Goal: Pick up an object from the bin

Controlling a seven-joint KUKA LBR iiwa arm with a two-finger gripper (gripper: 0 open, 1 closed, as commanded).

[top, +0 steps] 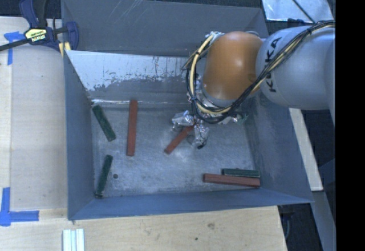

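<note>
Stick [175, 144], short red-brown one mid-floor of the bin [77, 130], lies w/ its upper end at the gripper [194, 128], apart or together you can't tell; prob. light, stiff & smooth, so pinch its narrow sides near mid-length.

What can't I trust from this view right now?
Camera view:
- Upper end of the central red-brown stick: hidden under the gripper, so grasp unclear.
- Bin floor beneath the orange wrist cover: hidden by the arm.
- The green stick by the front-right red stick: touching or overlapping, too small to tell.
</note>
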